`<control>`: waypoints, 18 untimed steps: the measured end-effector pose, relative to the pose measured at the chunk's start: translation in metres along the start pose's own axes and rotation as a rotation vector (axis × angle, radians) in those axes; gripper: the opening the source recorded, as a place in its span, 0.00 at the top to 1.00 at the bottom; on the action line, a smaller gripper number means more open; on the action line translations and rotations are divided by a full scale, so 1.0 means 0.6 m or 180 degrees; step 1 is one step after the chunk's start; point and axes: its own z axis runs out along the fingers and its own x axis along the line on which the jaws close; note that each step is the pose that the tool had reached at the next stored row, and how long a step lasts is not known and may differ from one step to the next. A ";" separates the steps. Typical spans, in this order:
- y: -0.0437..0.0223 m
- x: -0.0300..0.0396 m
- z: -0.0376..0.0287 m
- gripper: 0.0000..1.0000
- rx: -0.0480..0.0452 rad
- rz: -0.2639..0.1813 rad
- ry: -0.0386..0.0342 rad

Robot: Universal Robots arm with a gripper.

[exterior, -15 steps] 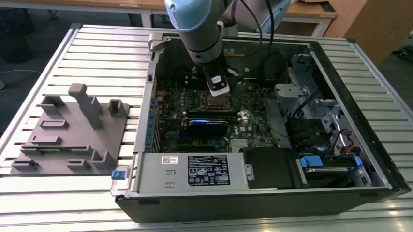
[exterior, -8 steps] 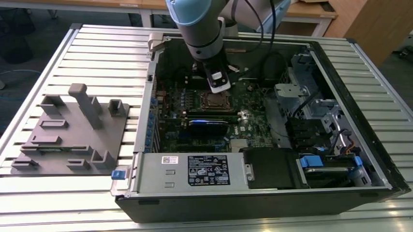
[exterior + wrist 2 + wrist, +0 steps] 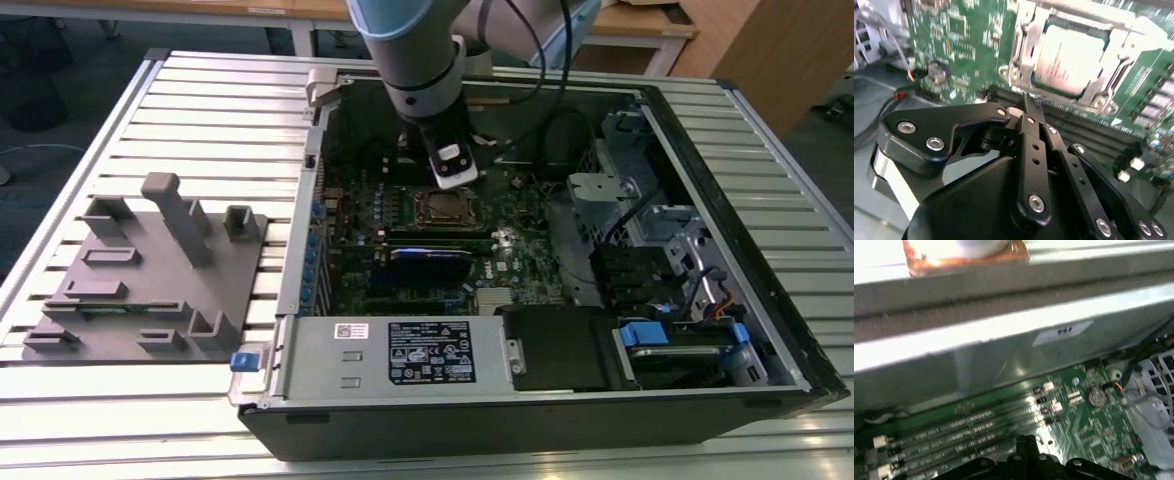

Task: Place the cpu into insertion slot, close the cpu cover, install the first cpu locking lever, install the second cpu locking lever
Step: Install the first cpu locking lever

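In the second wrist view the cpu lies flat in the insertion slot, its pale metal top showing through the window of the cpu cover. The silvery cover frame lies down around the chip. My gripper hovers just beside the socket, over the memory slots, with its black fingers shut together and nothing between them. In the exterior view the gripper hangs close above the insertion slot on the green motherboard. The first wrist view catches the fingertips.
The open computer case stands on a slatted table. A grey fixture block sits at the exterior view's left. The power supply, drive bays, black cables, memory slots and a coin battery surround the socket.
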 end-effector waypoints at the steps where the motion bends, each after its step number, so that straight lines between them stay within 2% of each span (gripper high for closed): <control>1: 0.000 0.000 0.000 0.90 0.0053 -0.0009 -0.0019; 6: 0.000 0.000 0.000 0.90 0.0328 -0.0063 -0.0110; 7: 0.000 0.000 0.000 0.90 0.0375 -0.0075 -0.0126; 8: 0.000 0.000 0.000 0.90 0.0401 -0.0081 -0.0135; 13: 0.000 0.000 0.000 0.90 0.0408 -0.0083 -0.0135; 14: 0.000 0.000 0.001 0.90 0.0411 -0.0081 -0.0124; 15: 0.000 0.000 0.001 0.90 0.0422 -0.0077 -0.0097; 16: 0.000 -0.001 0.001 0.90 0.0440 -0.0071 -0.0057; 18: 0.000 -0.001 0.002 0.90 0.0486 -0.0057 0.0047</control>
